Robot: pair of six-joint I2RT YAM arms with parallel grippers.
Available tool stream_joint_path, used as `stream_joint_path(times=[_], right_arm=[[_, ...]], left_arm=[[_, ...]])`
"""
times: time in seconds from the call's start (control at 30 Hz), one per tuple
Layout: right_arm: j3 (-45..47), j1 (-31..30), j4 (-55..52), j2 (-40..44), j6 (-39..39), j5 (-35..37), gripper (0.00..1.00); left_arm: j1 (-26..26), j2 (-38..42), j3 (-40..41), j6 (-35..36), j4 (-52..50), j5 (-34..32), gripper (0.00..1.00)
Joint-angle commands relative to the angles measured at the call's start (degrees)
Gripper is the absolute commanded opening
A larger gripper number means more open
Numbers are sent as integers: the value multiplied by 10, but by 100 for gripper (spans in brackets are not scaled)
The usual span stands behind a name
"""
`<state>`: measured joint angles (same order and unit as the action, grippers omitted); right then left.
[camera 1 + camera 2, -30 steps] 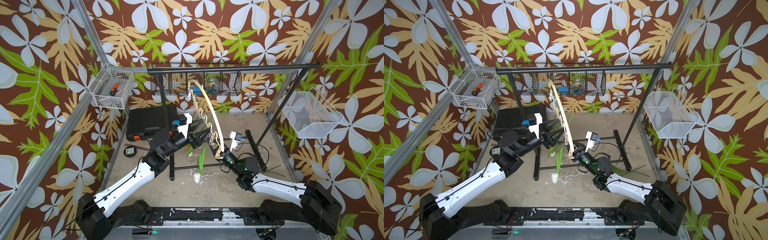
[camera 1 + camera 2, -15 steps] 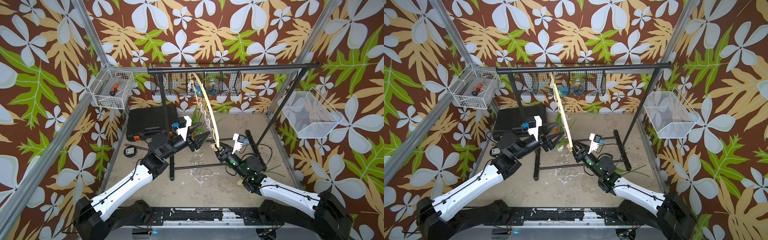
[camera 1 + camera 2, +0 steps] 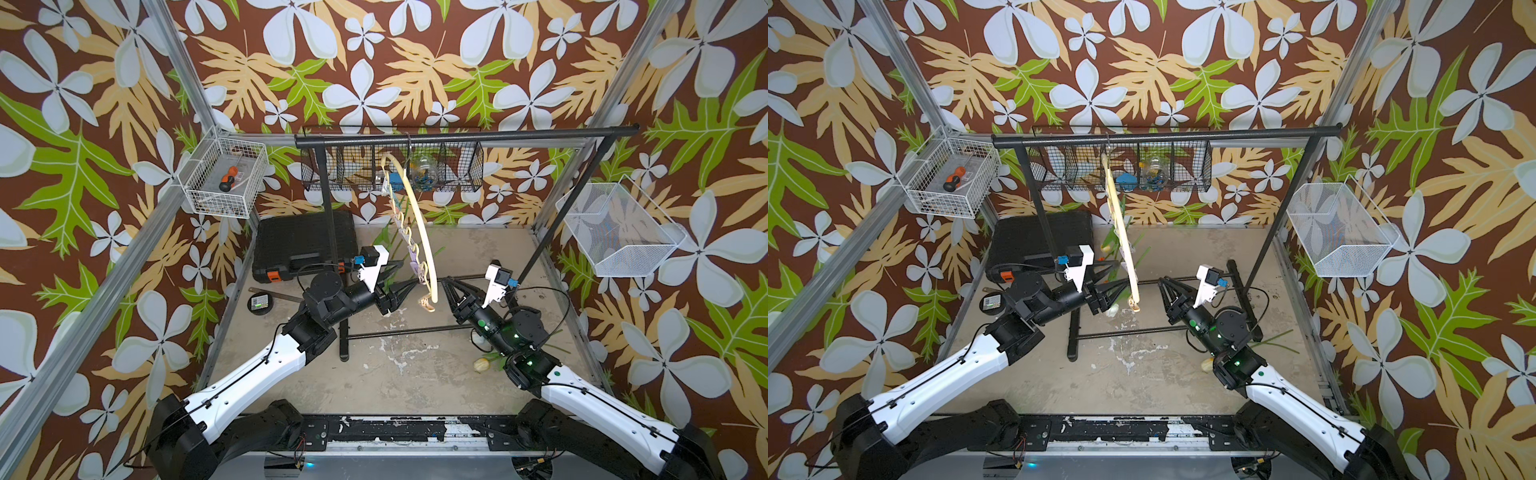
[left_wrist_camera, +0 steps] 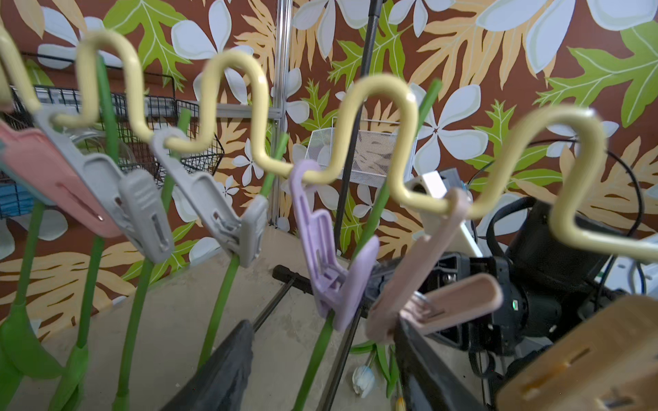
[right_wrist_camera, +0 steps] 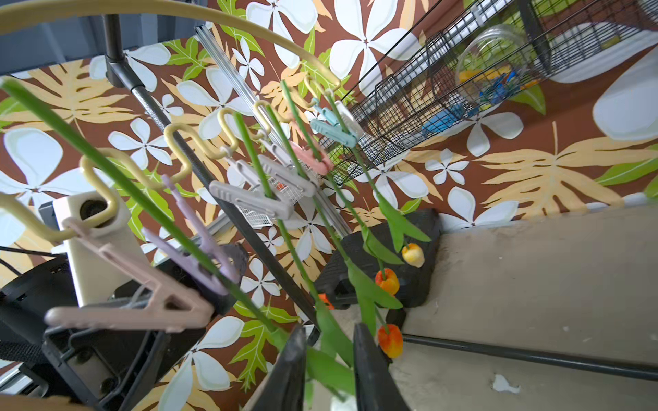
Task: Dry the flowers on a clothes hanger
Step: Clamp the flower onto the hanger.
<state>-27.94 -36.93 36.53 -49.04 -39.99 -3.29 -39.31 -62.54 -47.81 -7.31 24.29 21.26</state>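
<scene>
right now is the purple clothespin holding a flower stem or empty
Holding one. In the left wrist view the purple clothespin is shut on a green stem that hangs below it.

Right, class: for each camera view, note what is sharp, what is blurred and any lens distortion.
Left wrist view: the clothes hanger and pink clothespin are close and soft, the wallpaper behind crisp. Right wrist view: that clothespin is blurred, the orange flowers sharper. Both top views: even light, sharp, frame posts splayed by the wide lens.

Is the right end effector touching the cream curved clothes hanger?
Apart. In a top view, floor shows between the right end effector and the cream curved clothes hanger.
</scene>
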Motion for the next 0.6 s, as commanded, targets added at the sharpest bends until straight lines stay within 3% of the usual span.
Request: stream_joint_path(times=[0.0,0.2,0.3,0.43,0.57], right_arm=[[-2,20,-90,22,30,-13,26],[16,78,-197,65,23,-29,27],[25,106,-251,82,13,-19,37],[38,155,-340,96,-32,21,52],[53,199,-426,116,-87,72,59]], left_arm=[[0,12,14,18,-11,15,66],[0,22,51,1,-13,53,67],[-5,26,71,-15,-11,88,66],[-40,44,111,-14,-13,55,66],[-69,46,139,-17,-13,32,65]])
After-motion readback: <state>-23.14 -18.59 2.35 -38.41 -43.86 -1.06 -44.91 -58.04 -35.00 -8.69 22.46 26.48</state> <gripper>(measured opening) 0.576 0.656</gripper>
